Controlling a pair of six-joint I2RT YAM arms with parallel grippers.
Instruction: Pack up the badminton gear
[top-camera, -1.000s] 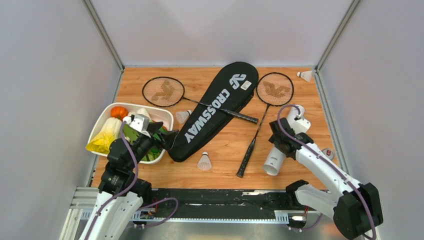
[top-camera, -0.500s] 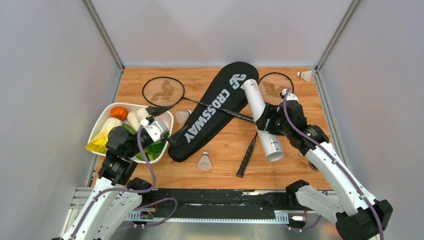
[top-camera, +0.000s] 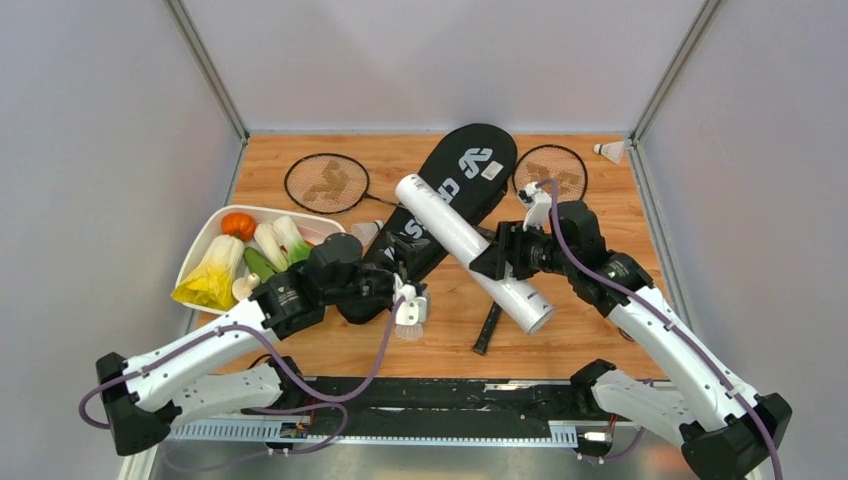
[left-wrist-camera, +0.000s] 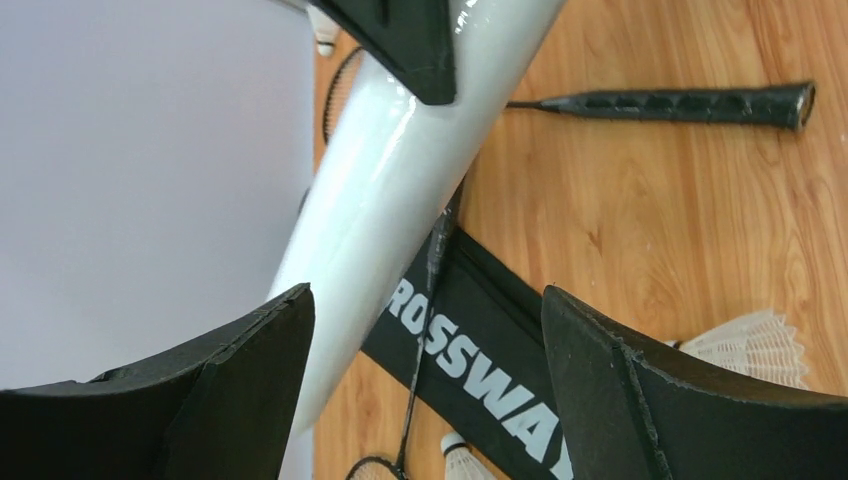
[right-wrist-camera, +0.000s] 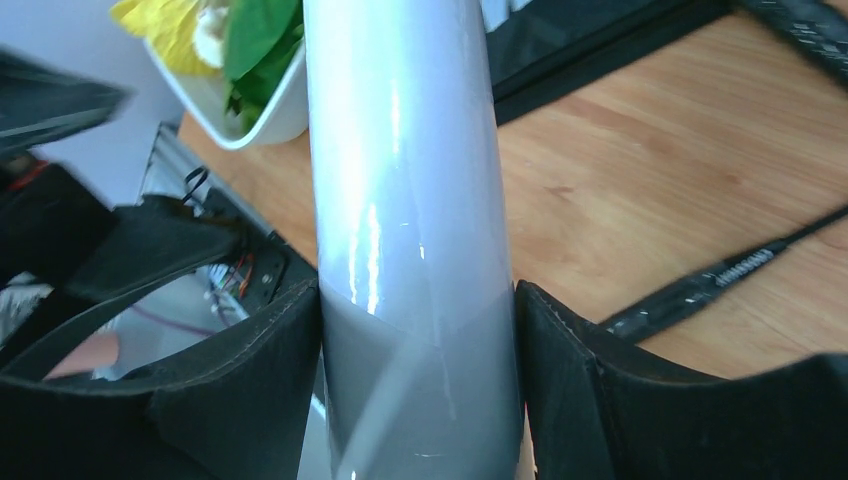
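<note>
Spanning the wooden table (top-camera: 600, 210) on a diagonal, the black racket bag (top-camera: 470, 160) lies flat, with one racket (top-camera: 326, 183) resting its shaft across it and the other racket (top-camera: 550, 170) beside it. The long white tube (top-camera: 450, 235) hangs slanted above the bag, the right gripper (top-camera: 497, 255) clamped round it below its middle. The left gripper (top-camera: 408, 275) is spread wide and holds nothing, up at the tube, well above a shuttlecock (top-camera: 408, 318); two more shuttlecocks lie well apart. The arms are crowded (their wrists nearly meet at the tube), so a lift by the left could knock the glossy tube askew in its grip, and a hard pinch could crush it.
</note>
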